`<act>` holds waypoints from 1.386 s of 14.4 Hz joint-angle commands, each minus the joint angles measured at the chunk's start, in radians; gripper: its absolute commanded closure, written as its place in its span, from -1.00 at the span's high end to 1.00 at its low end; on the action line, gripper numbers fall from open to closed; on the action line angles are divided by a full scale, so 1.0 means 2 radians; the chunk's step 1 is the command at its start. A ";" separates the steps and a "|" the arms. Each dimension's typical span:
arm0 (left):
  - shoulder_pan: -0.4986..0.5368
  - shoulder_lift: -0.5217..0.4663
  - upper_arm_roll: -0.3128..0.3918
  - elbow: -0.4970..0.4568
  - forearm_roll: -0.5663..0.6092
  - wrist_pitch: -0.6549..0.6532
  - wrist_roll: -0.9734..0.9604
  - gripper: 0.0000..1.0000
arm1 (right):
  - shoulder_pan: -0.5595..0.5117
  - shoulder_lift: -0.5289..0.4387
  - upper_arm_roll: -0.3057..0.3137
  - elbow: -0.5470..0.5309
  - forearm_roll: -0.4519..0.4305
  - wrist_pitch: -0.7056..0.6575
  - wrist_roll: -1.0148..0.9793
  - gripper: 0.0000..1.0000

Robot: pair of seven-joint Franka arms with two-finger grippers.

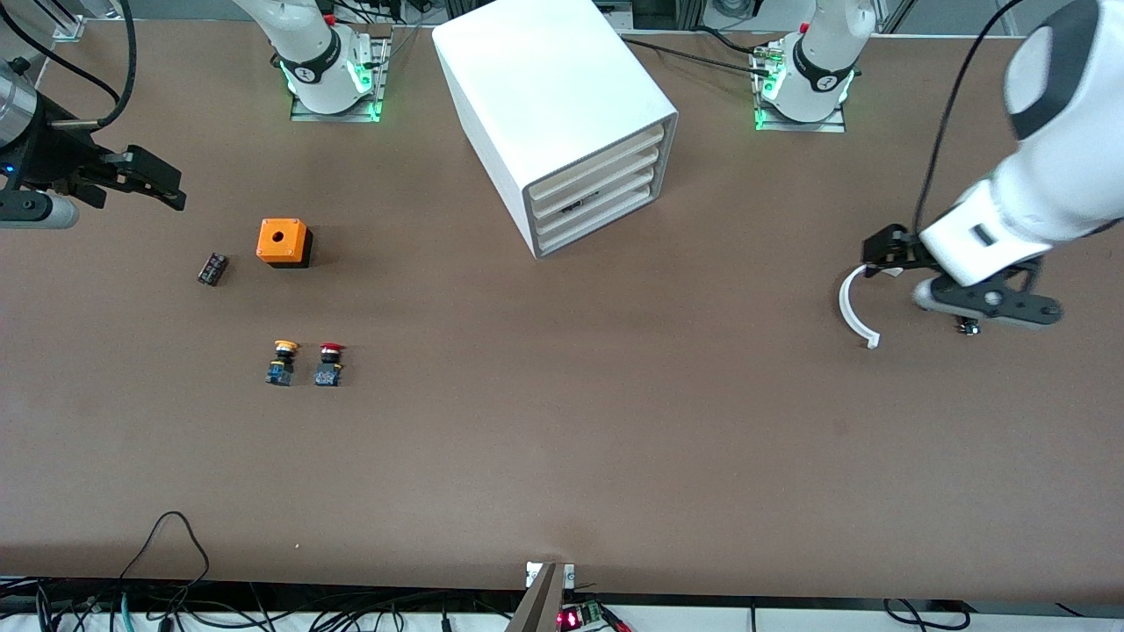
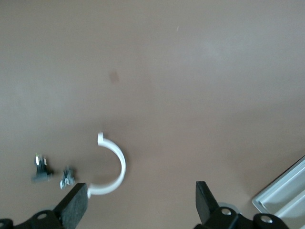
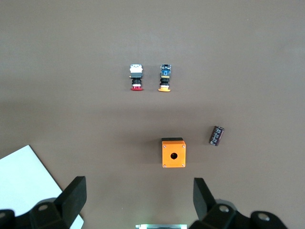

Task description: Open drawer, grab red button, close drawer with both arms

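Red button point(image 1: 330, 364) sits nearest us, beside the yellow one point(image 1: 282, 362). Our right gripper point(image 1: 145, 180), released and empty, hangs closer to it. Our left gripper point(image 1: 881, 260), released too, is moving on the side toward the shut drawer point(image 1: 595, 186).

You see a brown bench point(image 1: 562, 421) carrying a big white cabinet point(image 1: 544, 96) with four stacked drawer fronts. Taking the orange box point(image 1: 284, 242) with a hole as your landmark: the cabinet stands well apart from it toward the left arm's end; a small dark cylinder point(image 1: 212, 269) lies just beside it; the red-capped button point(image 1: 329, 364) and the yellow-capped button point(image 1: 282, 362) stand side by side, nearer the front camera.
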State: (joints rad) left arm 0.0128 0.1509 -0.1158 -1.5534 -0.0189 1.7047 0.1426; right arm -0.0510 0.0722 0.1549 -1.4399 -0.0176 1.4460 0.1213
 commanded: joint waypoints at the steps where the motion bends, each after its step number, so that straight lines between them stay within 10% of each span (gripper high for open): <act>1: -0.028 -0.083 0.060 -0.121 -0.025 0.079 0.062 1.00 | -0.011 -0.006 0.008 0.000 -0.007 0.003 -0.001 0.98; 9: -0.043 -0.112 0.052 -0.089 0.053 -0.031 0.025 1.00 | -0.011 -0.003 -0.007 0.000 -0.003 0.005 -0.015 0.98; 20: -0.041 -0.089 0.053 -0.069 0.030 -0.006 -0.018 1.00 | -0.011 -0.004 -0.007 0.000 -0.003 0.006 -0.015 0.98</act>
